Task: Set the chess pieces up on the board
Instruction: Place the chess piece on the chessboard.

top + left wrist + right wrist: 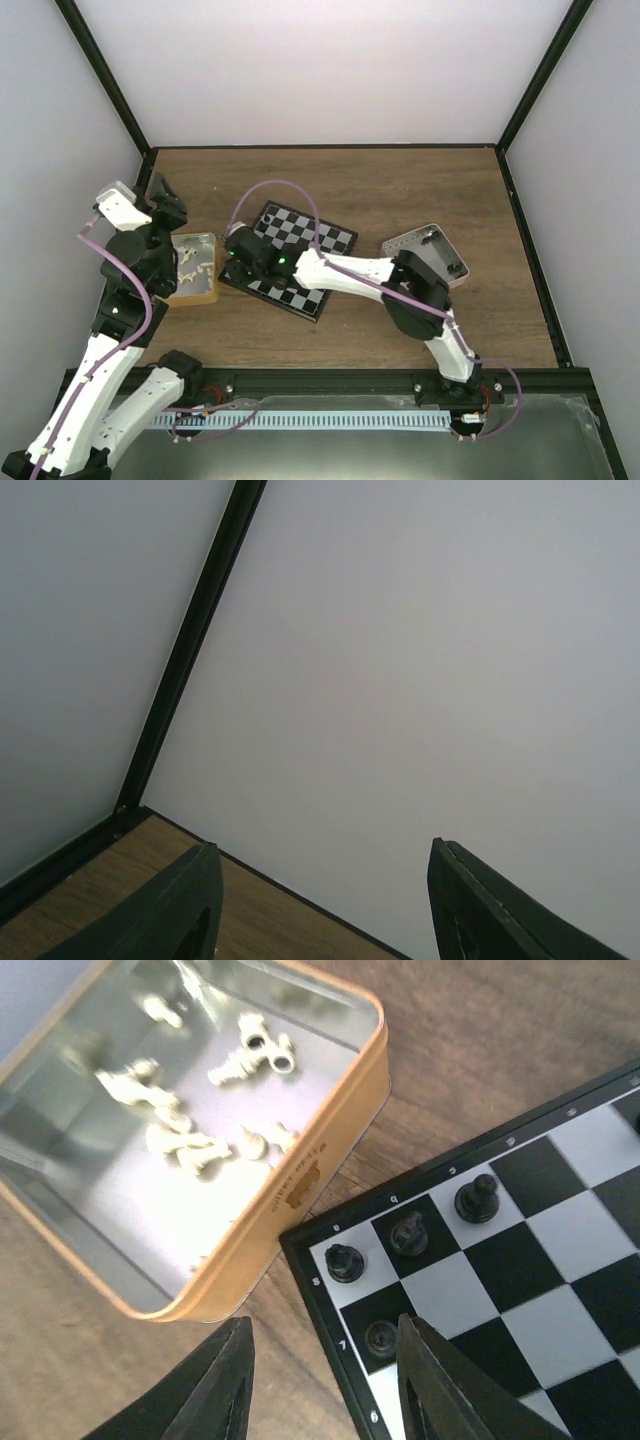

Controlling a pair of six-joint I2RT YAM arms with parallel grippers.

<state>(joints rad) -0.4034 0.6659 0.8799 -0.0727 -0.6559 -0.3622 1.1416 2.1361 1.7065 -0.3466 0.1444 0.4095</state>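
At the left of the table, the left gripper (pixel 322 880) points up at the wall, jaws about half apart and empty. Just right of it, the tan tray (pixel 330 1150) holds a loose heap of cream-white pieces (pixel 190 1145), none yet placed. In the middle lies the board (pixel 560 1240), with four black pieces (pixel 409 1232) at its left corner. The right gripper (pixel 322 1322) hangs over one, jaws parted, gripping nothing. Most of the setup appears undone. The pink tray (pixel 445 250) sits right, partly hidden.
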